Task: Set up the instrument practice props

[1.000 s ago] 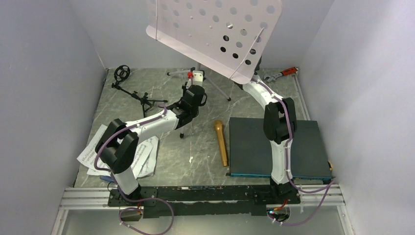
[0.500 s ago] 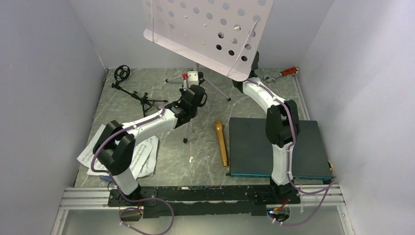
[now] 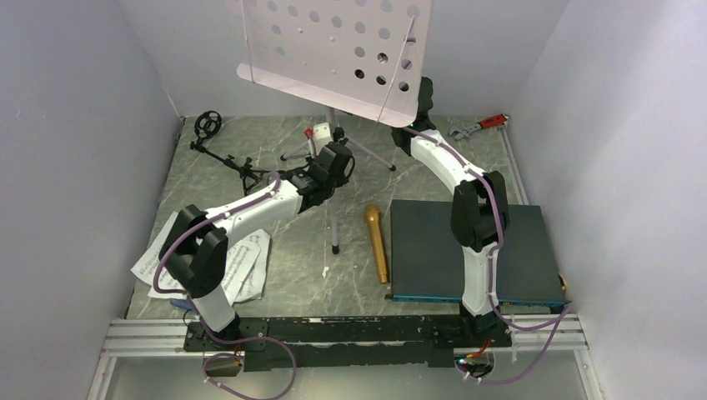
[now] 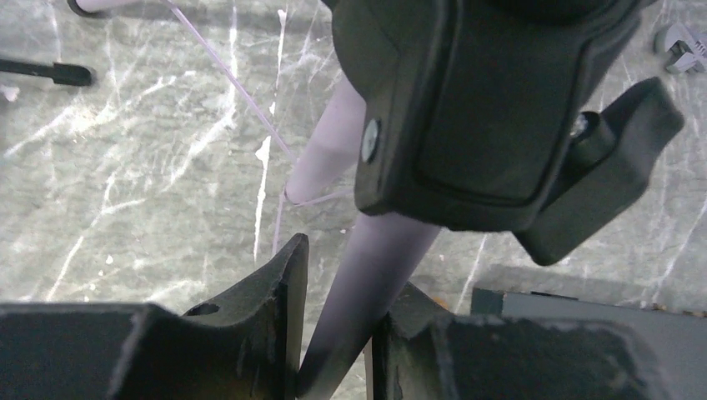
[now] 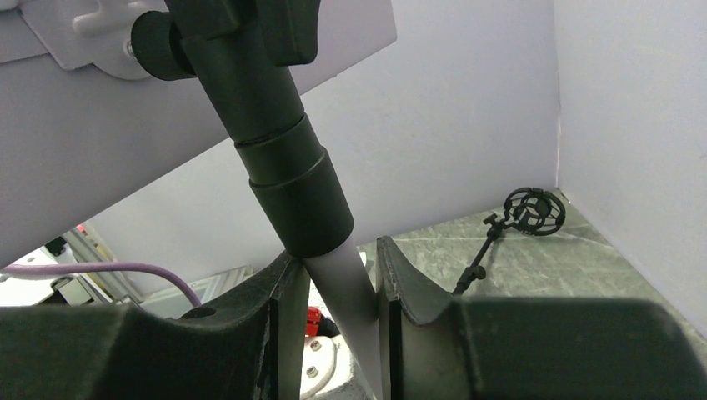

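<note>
The stand (image 3: 333, 50) sits behind the mic (image 3: 378, 243), its pole pinched by left gripper (image 4: 338, 333) low down and right gripper (image 5: 338, 287) higher. Top-heavy (that big perforated plate), it may topple if either pinch slips.

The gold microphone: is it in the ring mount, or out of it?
Out. The gold microphone lies on the table, well apart from the ring mount at back left.

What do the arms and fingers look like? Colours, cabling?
Left arm and right arm: white tubular links, chunky black joint housings, a purple cable looped along each. Fingers are matte black, wedge-shaped, scuffed.
</note>
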Robot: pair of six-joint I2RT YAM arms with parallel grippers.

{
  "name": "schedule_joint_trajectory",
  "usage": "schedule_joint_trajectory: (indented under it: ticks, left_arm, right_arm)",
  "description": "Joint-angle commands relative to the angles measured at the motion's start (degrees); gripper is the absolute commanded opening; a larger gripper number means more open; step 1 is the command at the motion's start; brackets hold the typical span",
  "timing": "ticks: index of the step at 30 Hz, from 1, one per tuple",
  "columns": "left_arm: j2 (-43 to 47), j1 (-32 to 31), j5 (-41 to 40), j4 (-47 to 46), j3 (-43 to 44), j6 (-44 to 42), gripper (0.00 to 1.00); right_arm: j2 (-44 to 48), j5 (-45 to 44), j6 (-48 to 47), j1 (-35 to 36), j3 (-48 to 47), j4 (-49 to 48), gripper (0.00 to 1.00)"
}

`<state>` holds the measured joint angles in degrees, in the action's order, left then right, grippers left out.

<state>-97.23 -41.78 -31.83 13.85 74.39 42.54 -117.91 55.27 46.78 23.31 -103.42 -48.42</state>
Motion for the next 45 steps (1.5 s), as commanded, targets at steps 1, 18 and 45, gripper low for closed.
schedule_joint_trajectory:
  ticks: [1, 18, 45]
  left_arm:
    - [-2.7, 4.6, -6.9, 8.1, 1.5, 17.7, 0.03]
    - [-7.0, -0.4, -12.5, 17.1, 6.8, 22.0, 0.03]
    - [-13.5, -0.4, -8.0, 23.3, 16.9, 27.2, 0.03]
  right_arm:
    - [1.8, 2.6, 6.7, -3.1, -1.6, 4.0, 0.0]
    - [8.6, -1.1, -1.2, -3.3, 6.5, 11.3, 0.44]
    - [35.6, -22.9, -22.1, -8.5, 46.0, 33.6, 0.82]
